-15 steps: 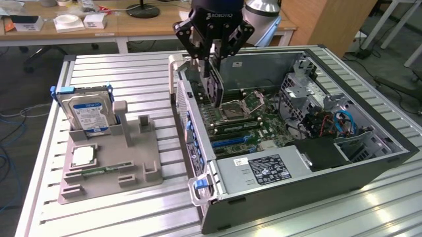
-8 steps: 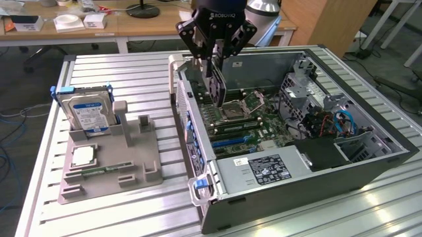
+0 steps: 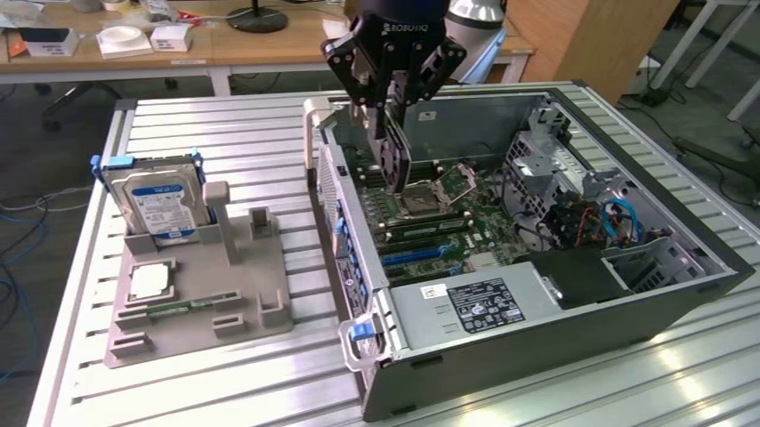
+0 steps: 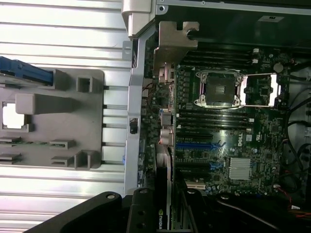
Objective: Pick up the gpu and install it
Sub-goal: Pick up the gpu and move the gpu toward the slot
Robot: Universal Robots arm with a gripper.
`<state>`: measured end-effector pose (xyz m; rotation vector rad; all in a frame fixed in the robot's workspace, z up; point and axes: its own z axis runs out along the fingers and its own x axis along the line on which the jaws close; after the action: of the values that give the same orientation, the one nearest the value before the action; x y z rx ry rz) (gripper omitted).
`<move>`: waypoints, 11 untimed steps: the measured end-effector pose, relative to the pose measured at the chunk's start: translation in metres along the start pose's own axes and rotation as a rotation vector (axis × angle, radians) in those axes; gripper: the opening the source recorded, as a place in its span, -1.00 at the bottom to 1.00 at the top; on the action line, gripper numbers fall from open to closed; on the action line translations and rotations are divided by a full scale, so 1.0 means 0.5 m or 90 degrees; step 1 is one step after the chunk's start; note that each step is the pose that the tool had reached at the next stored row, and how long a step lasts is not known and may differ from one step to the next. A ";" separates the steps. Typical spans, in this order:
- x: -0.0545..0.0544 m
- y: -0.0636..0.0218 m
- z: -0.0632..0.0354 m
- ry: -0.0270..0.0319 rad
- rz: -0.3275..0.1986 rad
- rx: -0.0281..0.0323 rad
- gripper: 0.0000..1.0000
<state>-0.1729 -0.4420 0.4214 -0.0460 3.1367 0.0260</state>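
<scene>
Exterior view: fingers [image 3: 377, 105] narrowly parted, clamped on the upright gpu [image 3: 396, 160] above the motherboard [image 3: 442, 206].

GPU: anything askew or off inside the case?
Nothing stands out. The gpu hangs edge-down in the hand above the motherboard, not yet seated; no visible damage or loose parts.

Table: ribbed silver aluminium table [image 3: 226, 133], set in the foreground.
Rear: long light wooden desk [image 3: 238, 46], placed behind it.
Floor: grey floor [image 3: 36, 169], crossed by blue cables [image 3: 12, 283].
Far corner: tall brown wooden cabinet [image 3: 588, 36], stood beside the desk.
</scene>
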 end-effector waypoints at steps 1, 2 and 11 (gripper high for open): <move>-0.001 0.000 0.000 0.0000 0.000 0.0000 -0.48; -0.002 0.000 0.000 0.0000 0.000 0.0000 -0.48; -0.015 -0.001 0.000 0.0004 0.000 0.0000 -0.48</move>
<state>-0.1654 -0.4421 0.4215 -0.0461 3.1374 0.0260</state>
